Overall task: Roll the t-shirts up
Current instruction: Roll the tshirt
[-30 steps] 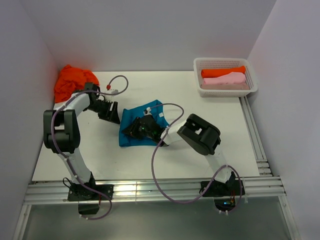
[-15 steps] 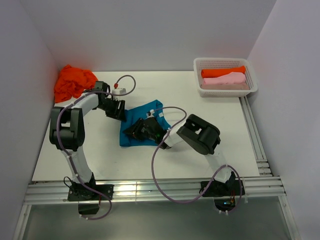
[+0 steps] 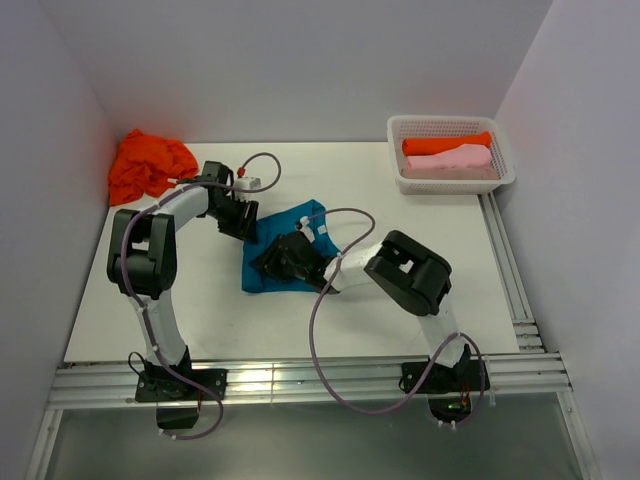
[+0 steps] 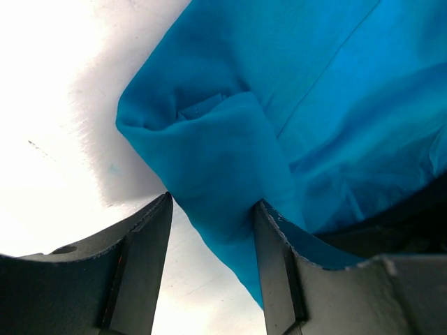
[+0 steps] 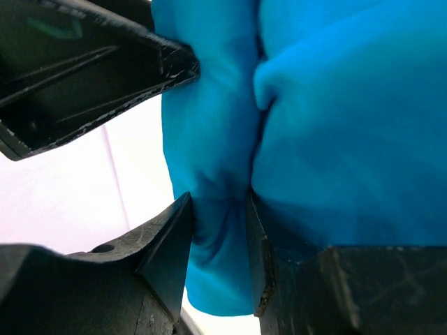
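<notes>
Top external: teal shirt [image 3: 283, 225] lies bunched mid-table [image 3: 400, 240], slightly left of centre, with both arms reaching onto it. The left gripper [image 3: 240, 222] is at its far left corner and the right gripper [image 3: 264, 262] on its near left part. Left wrist: fingers apart with a fold of the teal cloth between the tips; can't tell if it's pinched. Right wrist: fingers clamped on a bunched teal fold that fills the gap. Loose orange shirt [image 3: 148, 165] is heaped at the far left corner. White basket [image 3: 450, 119] at far right holds an orange roll [image 3: 445, 144] and a pink roll [image 3: 462, 158].
</notes>
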